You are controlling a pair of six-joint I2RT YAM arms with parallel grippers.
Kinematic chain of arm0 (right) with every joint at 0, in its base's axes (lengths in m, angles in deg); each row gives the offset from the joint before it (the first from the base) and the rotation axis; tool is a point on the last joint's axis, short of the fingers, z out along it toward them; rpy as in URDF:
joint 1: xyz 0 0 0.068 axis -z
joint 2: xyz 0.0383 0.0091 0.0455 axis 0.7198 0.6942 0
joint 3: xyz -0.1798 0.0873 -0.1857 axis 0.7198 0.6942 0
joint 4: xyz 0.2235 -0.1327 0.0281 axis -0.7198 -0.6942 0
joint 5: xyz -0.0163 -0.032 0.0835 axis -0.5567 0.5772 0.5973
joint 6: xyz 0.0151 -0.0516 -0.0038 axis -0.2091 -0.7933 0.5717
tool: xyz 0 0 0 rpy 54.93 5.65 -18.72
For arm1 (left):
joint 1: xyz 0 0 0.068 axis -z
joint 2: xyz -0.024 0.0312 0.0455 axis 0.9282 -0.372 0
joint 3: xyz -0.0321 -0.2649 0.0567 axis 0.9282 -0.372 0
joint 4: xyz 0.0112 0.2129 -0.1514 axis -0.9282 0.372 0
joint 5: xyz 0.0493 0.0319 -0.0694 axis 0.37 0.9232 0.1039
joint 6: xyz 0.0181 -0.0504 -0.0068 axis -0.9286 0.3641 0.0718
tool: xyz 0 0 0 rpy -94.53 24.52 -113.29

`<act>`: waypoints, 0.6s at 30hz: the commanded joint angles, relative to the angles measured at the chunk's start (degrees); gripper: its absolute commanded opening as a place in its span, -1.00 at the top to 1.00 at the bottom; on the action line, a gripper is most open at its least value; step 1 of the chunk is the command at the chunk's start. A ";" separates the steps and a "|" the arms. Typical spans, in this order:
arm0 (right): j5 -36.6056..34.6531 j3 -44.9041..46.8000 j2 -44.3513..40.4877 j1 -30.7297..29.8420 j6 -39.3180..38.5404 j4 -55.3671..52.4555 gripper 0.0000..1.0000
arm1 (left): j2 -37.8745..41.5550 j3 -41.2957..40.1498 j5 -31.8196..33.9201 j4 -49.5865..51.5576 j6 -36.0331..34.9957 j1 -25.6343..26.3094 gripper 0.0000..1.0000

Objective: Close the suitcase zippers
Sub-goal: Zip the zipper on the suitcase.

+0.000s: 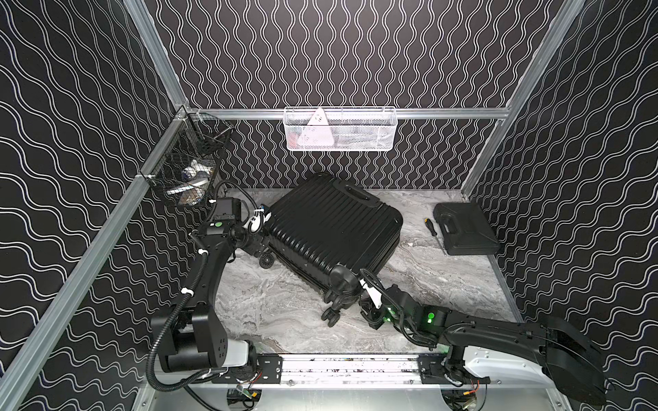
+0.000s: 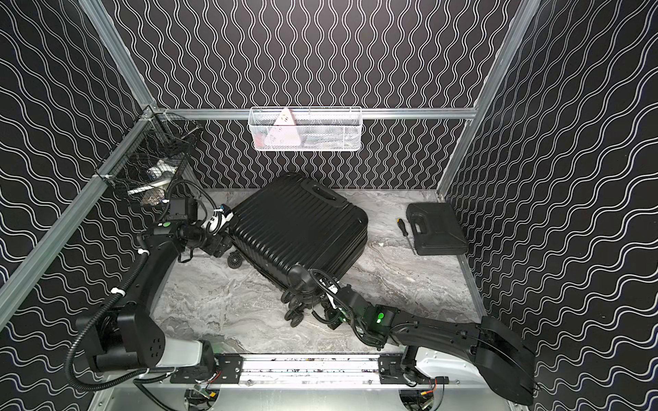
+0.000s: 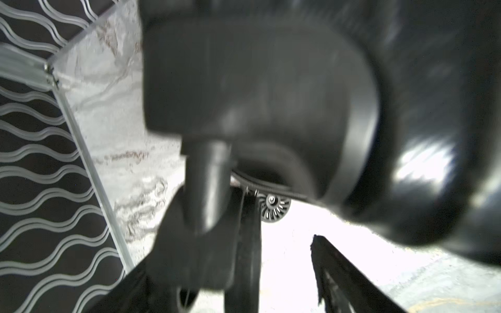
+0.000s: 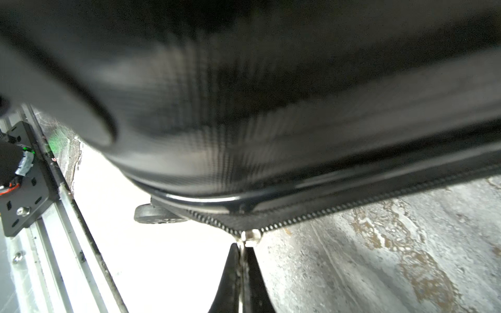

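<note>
The black ribbed suitcase (image 1: 334, 227) (image 2: 299, 227) lies flat on the marble table, shells together, its wheels toward the front. In the right wrist view the zipper track (image 4: 325, 214) runs along the rim. My right gripper (image 4: 242, 246) is shut on the small silver zipper pull (image 4: 249, 235) at the case's front corner by the wheels (image 1: 333, 313). My left gripper (image 3: 284, 249) stands open with nothing between its fingers, close against the case's left corner, beside a wheel (image 3: 273, 208). In a top view the left gripper (image 1: 261, 245) sits at that corner.
A flat black tool case (image 1: 466, 229) and a screwdriver (image 1: 432, 231) lie at the back right. A white mesh basket (image 1: 340, 130) hangs on the back wall and a black wire basket (image 1: 188, 167) on the left rail. The arms' mounting rail (image 1: 349, 366) borders the front.
</note>
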State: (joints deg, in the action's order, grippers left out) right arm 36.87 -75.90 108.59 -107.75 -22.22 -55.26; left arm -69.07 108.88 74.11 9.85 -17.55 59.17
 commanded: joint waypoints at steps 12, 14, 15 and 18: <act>4.55 -0.37 0.63 -0.07 -1.15 -4.34 1.00 | -5.65 2.91 -5.95 2.02 -1.95 0.09 0.01; 6.55 -0.89 1.35 -0.07 -1.84 -4.03 1.00 | -5.00 2.15 -5.27 1.07 0.28 0.12 0.18; 7.02 -1.06 1.55 -0.12 -1.94 -4.05 1.00 | -4.86 2.14 -4.86 0.82 1.48 0.12 0.27; 8.88 -1.48 1.77 -0.16 -2.37 -3.80 1.00 | -5.05 3.02 -2.14 0.50 7.38 0.12 0.38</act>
State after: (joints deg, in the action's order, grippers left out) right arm 37.63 -76.86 109.60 -107.68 -21.87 -55.61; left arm -74.84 111.32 76.76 7.86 -18.21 58.86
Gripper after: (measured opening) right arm 0.049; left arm 0.453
